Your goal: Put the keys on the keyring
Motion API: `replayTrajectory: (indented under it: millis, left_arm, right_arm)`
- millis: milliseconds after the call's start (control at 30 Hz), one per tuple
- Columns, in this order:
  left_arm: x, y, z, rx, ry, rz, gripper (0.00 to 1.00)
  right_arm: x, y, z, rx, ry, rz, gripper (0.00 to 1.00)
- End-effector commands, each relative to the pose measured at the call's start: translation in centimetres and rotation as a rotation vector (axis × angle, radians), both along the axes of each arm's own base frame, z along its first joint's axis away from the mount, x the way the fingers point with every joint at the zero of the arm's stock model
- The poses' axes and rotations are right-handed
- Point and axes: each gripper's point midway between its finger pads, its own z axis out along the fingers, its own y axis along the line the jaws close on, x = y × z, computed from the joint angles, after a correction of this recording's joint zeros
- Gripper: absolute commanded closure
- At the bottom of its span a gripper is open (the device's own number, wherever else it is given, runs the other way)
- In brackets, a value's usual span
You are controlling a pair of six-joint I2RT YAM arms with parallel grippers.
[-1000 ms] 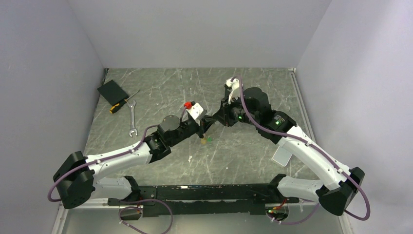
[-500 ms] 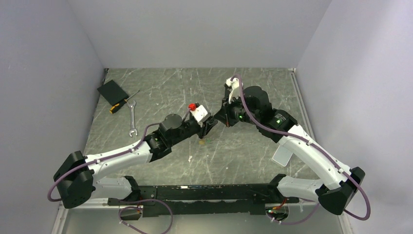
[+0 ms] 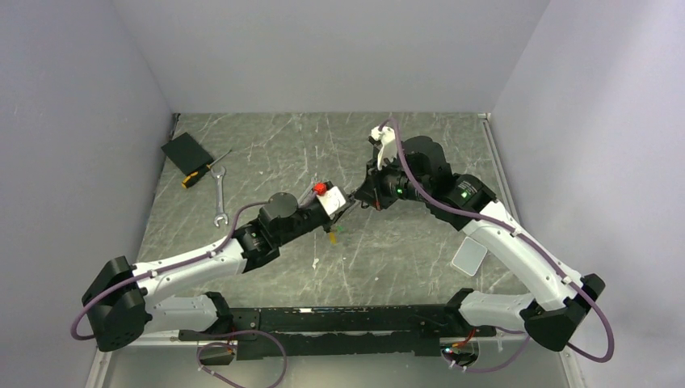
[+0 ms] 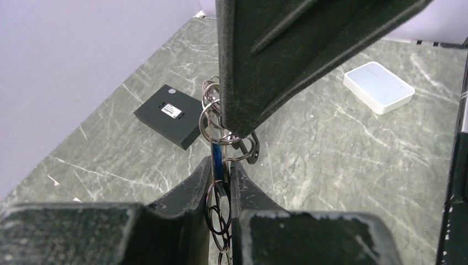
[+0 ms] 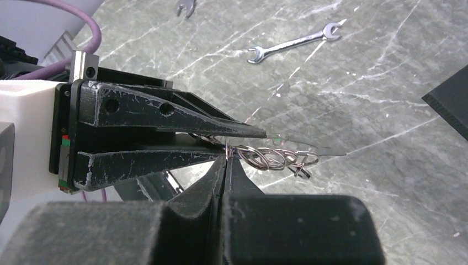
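My two grippers meet above the table's middle. In the left wrist view my left gripper (image 4: 221, 165) is shut on a blue-headed key (image 4: 219, 153), with dark small rings hanging between its fingers. The keyring's silver ring cluster (image 4: 218, 118) hangs just beyond it, under the right finger. In the right wrist view my right gripper (image 5: 226, 160) is shut on the keyring's thin wire, and the cluster (image 5: 276, 157) sticks out to its right. From above, the left gripper (image 3: 346, 212) and right gripper (image 3: 358, 204) touch tips, and a green key (image 3: 335, 229) dangles below.
A black box (image 3: 187, 149), a screwdriver (image 3: 202, 171) and a silver wrench (image 3: 220, 198) lie at the back left. A white flat box (image 3: 468, 257) lies at the right under the right arm. A small pale piece (image 3: 316, 263) lies near the middle.
The left arm has barely moved, but its wrist has turned. The right gripper has shifted slightly back and left. The tips stay together and the green key has swung left.
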Motion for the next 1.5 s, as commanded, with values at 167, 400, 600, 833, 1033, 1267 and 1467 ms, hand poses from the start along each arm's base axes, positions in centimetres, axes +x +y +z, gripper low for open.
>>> replayTrajectory:
  millis: [167,400,600,833,1033,1267,1467]
  left_arm:
    - [0.4,1.3,-0.3,0.184,-0.148,-0.007,1.00]
    - [0.1,1.9,-1.7,0.340,-0.193,-0.056,1.00]
    - [0.9,2.7,-2.5,0.461,-0.199,-0.034,0.96]
    - [1.6,3.1,-2.9,0.481,-0.177,0.010,0.88]
    - [2.9,3.7,-1.7,0.447,-0.194,0.101,0.56]
    - [0.1,3.0,-0.4,0.377,-0.162,-0.028,0.20]
    - [-1.6,3.2,2.0,0.243,-0.127,-0.050,0.23]
  right_arm:
    - [-1.3,-0.9,1.2,-0.052,0.002,0.055,1.00]
    - [-2.5,-1.3,0.0,-0.109,0.047,0.109,1.00]
    - [-4.1,-1.4,-0.3,-0.106,0.061,0.185,1.00]
    - [-6.8,-0.8,-1.5,-0.073,0.130,0.309,1.00]
    - [-6.9,-1.3,-2.6,-0.095,0.147,0.279,1.00]
    - [-4.2,-1.6,-0.7,-0.061,0.024,0.149,1.00]
    - [-3.4,-1.0,0.5,0.019,-0.057,0.123,1.00]
